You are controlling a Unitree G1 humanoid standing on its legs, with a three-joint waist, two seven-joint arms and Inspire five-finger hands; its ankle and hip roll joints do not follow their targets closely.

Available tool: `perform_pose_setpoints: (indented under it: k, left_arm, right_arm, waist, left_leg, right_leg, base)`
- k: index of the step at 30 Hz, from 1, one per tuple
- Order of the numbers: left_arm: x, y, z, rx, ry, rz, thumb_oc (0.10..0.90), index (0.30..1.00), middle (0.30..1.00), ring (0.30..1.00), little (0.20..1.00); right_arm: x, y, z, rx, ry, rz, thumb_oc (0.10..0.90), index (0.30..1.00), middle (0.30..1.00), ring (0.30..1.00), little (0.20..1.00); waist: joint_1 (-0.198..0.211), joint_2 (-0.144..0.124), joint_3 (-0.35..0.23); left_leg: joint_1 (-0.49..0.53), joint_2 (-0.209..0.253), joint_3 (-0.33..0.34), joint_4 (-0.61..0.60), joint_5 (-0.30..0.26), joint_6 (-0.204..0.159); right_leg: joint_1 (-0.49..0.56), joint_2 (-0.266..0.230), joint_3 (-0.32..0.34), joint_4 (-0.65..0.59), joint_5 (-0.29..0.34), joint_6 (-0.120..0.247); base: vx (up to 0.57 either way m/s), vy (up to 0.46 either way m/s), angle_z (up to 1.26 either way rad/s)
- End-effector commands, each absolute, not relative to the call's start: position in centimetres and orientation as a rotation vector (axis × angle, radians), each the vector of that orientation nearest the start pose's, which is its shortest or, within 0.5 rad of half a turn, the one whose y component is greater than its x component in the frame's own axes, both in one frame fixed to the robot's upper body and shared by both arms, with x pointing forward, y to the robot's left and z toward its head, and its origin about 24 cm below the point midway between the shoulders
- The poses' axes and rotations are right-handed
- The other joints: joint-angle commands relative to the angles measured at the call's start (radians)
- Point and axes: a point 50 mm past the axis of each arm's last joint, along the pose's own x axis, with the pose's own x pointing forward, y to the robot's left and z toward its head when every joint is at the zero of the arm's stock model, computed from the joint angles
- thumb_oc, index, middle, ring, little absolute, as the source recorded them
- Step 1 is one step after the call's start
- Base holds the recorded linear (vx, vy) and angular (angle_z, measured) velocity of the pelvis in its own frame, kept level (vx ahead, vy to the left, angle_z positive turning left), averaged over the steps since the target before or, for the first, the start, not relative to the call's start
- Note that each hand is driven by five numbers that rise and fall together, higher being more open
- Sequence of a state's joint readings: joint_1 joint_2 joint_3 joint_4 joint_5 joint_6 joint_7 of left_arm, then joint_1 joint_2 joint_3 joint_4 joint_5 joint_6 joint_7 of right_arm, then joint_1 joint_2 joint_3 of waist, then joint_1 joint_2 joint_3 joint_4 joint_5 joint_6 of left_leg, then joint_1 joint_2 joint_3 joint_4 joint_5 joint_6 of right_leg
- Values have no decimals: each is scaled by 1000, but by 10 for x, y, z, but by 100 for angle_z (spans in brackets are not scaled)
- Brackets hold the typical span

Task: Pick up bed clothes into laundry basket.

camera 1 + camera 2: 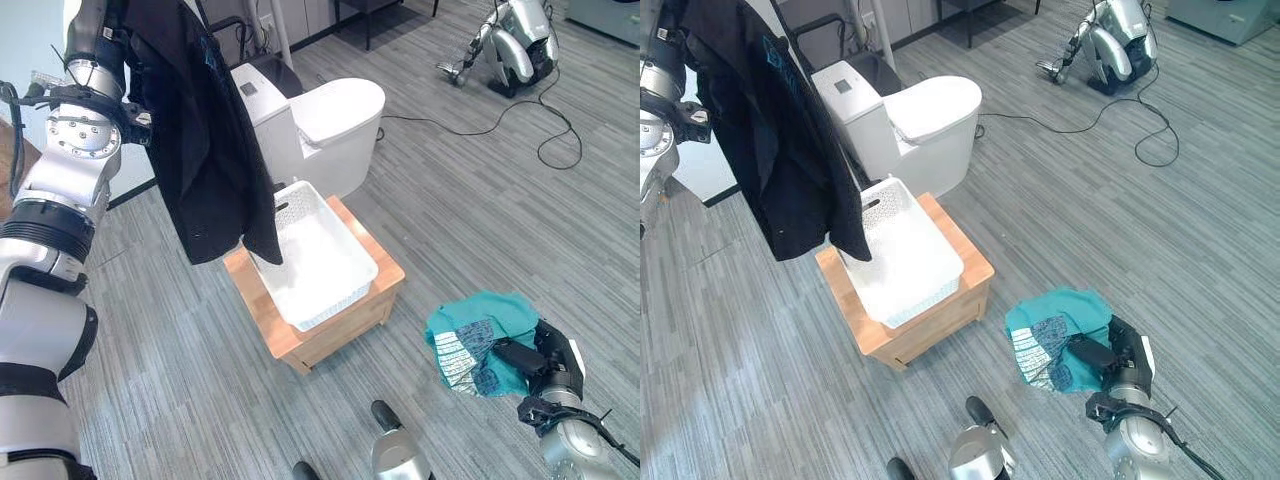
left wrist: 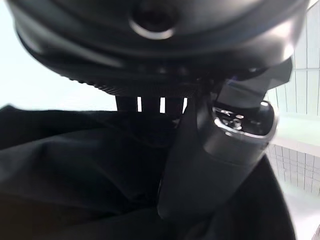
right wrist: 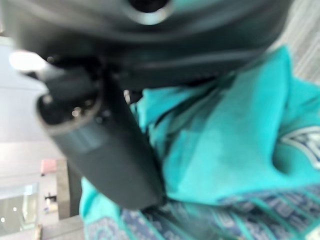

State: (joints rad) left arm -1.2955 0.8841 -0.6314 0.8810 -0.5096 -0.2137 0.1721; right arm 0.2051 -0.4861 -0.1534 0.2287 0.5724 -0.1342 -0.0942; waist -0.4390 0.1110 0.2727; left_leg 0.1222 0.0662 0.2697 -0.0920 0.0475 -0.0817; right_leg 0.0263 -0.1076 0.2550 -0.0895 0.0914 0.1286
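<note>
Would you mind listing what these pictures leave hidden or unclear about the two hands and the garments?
- Left hand: the black garment covers its fingers in the left wrist view.
- Right hand: blurred in the right wrist view.
- White basket: the hanging black garment hides its far corner.

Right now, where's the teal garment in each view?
Left eye view: teal garment lower right, held in the right hand.
Right eye view: lower right of centre.
Left wrist view: not in it.
Right wrist view: right beyond the thumb.
Shared landmark: white basket.
</note>
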Motion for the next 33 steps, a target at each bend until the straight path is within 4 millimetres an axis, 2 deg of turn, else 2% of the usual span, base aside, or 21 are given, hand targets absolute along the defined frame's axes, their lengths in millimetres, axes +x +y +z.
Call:
perform_pose_setpoints:
  k: [1,6,10,20,23,29,33]
  left_arm:
    - [351,266,412,478,-819,350,400,300,300,300,300]
    - [350,257,416,508,-849,329,400,300,300,300,300]
    - [351,258,412,519,-844,334,400,300,300,300,300]
    - [360,273,390,511,-754,373,400,300,300,300,300]
    - [364,277,378,524,-707,376,400,300,300,300,300]
    - [371,283,356,531,-632,376,400,300,300,300,300]
    - [372,285,349,526,-614,375,400,300,300,300,300]
  right_arm:
    - [206,-331,62,-27,-65,-412,400,300,300,300,300]
    - [205,-329,60,-21,-62,-410,400,300,300,300,300]
    - [203,-328,57,-21,-53,-410,400,300,300,300,300]
    - [203,-325,56,-24,-50,-398,400,300,300,300,300]
    - [202,-325,56,-29,-47,-392,400,300,300,300,300]
    - [202,-324,58,-40,-47,-379,400,300,300,300,300]
    - [203,-323,58,-40,-49,-375,400,300,300,300,300]
  waist:
    - [6,26,-76]
    - [-5,32,-72]
    - [-8,33,-69]
    - [-22,31,-54]
    - [-31,29,-40]
    - [-47,36,-20]
    - [-51,43,-14]
  left_leg:
    - [13,-17,11,5,-4,-16]
    - [13,-17,13,5,-2,-18]
    - [14,-18,14,5,-1,-19]
    - [14,-13,23,5,1,-24]
    - [7,-9,27,5,5,-26]
    - [-12,-4,34,5,11,-32]
    - [-23,-4,36,5,14,-34]
  right_leg:
    - [18,48,-29,57,-110,10]
    - [16,48,-29,61,-112,8]
    - [18,49,-31,61,-114,7]
    - [13,54,-30,62,-115,3]
    - [2,57,-29,66,-115,1]
    - [-21,62,-24,68,-111,-2]
    - [-32,64,-20,65,-108,-3]
  base:
    - [0,0,0]
    - [2,-2,-1]
    - [0,0,0]
    - [0,-3,-2]
    - [-5,-8,-6]
    - [-3,-4,-4]
    - [0,-4,-1]
